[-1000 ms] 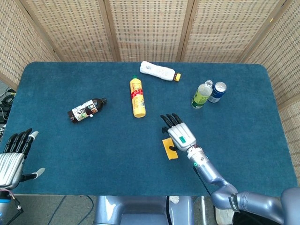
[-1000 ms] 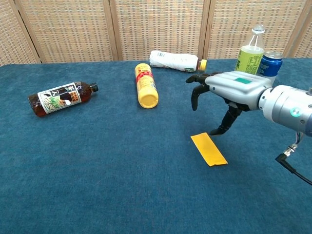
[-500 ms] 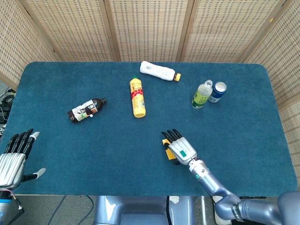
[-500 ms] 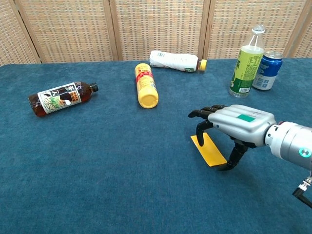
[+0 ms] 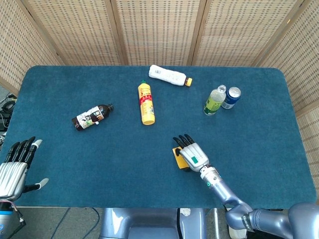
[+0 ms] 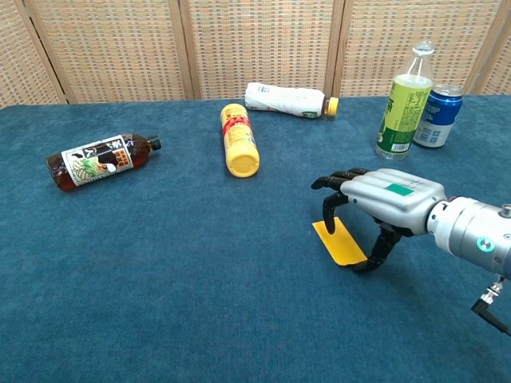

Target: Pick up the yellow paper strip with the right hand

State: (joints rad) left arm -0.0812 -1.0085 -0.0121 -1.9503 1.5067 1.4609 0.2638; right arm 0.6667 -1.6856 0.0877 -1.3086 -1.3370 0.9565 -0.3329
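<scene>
The yellow paper strip [image 6: 338, 242] lies flat on the blue table cloth [image 6: 176, 263], right of centre near the front. My right hand [image 6: 385, 203] arches over it, palm down. Its fingertips [image 6: 327, 225] hang just above the strip's far end, and its thumb [image 6: 375, 254] comes down at the strip's near right corner. Nothing shows the strip lifted or pinched. From the head view the right hand [image 5: 192, 153] covers only part of the strip [image 5: 177, 155]. My left hand [image 5: 15, 167] hangs off the table's front left corner, fingers straight, holding nothing.
A yellow bottle [image 6: 239, 149], a dark bottle [image 6: 100, 159] and a white bottle [image 6: 287, 99] lie on their sides further back. A green bottle [image 6: 403, 104] and a blue can [image 6: 439, 116] stand upright at the back right. Wicker screens [image 6: 263, 44] close off the rear.
The right hand came down and toward the table's front, from behind the strip to right over it. Since half a second ago its thumb has drawn in to the strip's edge. The left hand has stayed still.
</scene>
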